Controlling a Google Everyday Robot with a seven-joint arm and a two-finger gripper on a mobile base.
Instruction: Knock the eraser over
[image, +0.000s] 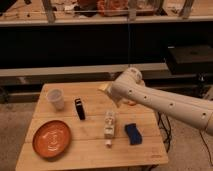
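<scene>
We see a wooden table (90, 150) with the eraser (79, 108) standing upright on it, left of the table's middle. It is a small black slab, narrow, set on its short end and leaning on nothing.

The robot's pale arm (165, 102) reaches in from 3 o'clock and slants up toward the centre of the scene. At its far end the gripper (106, 88) hangs above the back part of the table, over the middle of its width. We can tell that the gripper is open, as it shows as two spread fingertips, one yellowish and one greyish, poking out beyond the rounded wrist. It holds nothing that we can make out.

From the gripper, the eraser lies at about 8 o'clock, near but clearly apart, with bare wood showing between them. The two do not touch.

A clear plastic cup (55, 98) stands at about 10 o'clock from the eraser, just beside it. An orange plate (51, 138) lies at about 7 o'clock from the eraser, toward the table's front left corner. A white bottle (109, 127) sits at about 4 o'clock from the eraser, near the middle of the table, almost straight below the gripper at 6 o'clock. A blue pad (133, 133) lies flat at 3 o'clock from the bottle, close to it.
</scene>
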